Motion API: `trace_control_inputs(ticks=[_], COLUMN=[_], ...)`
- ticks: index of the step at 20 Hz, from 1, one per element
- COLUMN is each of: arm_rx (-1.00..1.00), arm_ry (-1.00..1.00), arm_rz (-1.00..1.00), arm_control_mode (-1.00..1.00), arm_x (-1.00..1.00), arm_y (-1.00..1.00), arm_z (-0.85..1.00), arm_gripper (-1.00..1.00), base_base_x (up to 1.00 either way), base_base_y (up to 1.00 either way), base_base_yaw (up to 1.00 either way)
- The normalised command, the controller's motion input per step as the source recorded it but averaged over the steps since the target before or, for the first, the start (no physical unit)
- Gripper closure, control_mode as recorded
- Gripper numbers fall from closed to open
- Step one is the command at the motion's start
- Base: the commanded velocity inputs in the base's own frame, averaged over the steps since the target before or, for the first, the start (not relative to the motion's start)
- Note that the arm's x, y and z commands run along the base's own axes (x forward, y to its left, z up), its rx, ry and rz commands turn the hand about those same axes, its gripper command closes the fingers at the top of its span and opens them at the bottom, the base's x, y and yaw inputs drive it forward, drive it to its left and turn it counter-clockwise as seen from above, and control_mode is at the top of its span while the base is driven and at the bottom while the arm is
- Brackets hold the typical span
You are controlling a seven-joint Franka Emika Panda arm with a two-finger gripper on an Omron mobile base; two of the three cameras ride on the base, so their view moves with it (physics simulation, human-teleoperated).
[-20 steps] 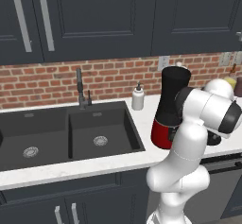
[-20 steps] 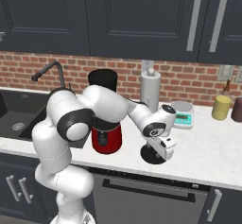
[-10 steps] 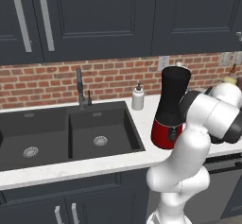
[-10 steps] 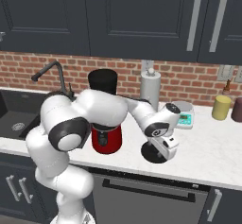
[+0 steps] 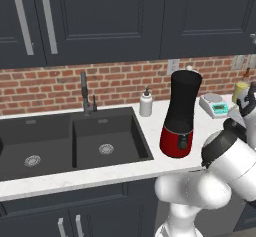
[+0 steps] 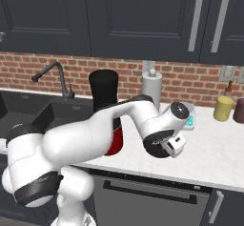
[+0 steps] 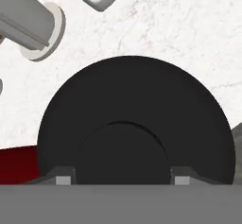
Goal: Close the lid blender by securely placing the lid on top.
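The blender (image 5: 180, 113) stands upright on the white counter (image 5: 150, 126), a black tapered jar on a red base, also seen as the blender (image 6: 106, 110) behind my arm. The lid (image 7: 134, 119) is a round black disc with a raised centre knob. My gripper (image 7: 123, 179) is shut on that knob, one fingertip on each side. In the right base view the lid (image 6: 156, 146) hangs under my hand, low over the counter to the right of the blender. I cannot tell whether it touches the counter.
A white pump bottle (image 5: 145, 103) stands left of the blender, beside the dark double sink (image 5: 75, 141) and faucet (image 5: 85, 93). A small scale (image 6: 190, 120), a grey cylinder (image 6: 151, 84) and a yellow jar (image 6: 222, 108) stand behind and right of the lid.
My arm's upper links have swung right and lower, uncovering the blender in the left base view. The hand and lid stay near the same spot, slightly higher.
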Motion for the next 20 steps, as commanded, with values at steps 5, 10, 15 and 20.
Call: trace_control_inputs(ticks=[5, 10, 15, 20], arm_rx=[-0.03, -0.02, -0.03, -0.05], arm_ry=[-0.17, -0.07, 0.00, 0.02], arm_rz=[-0.11, -0.13, -0.12, -0.03], arm_control_mode=[-1.00, -1.00, -1.00, -1.00], arm_x=[-0.04, 0.00, 0.19, 0.45], arm_y=[0.01, 0.07, 0.19, 0.40], arm_z=[1.00, 1.00, 1.00, 1.00], arm_gripper=[1.00, 1.00, 1.00, 1.00], base_base_x=[0.00, 0.00, 0.00, 0.00], base_base_y=[0.00, 0.00, 0.00, 0.00], base_base_yaw=[0.00, 0.00, 0.00, 0.00])
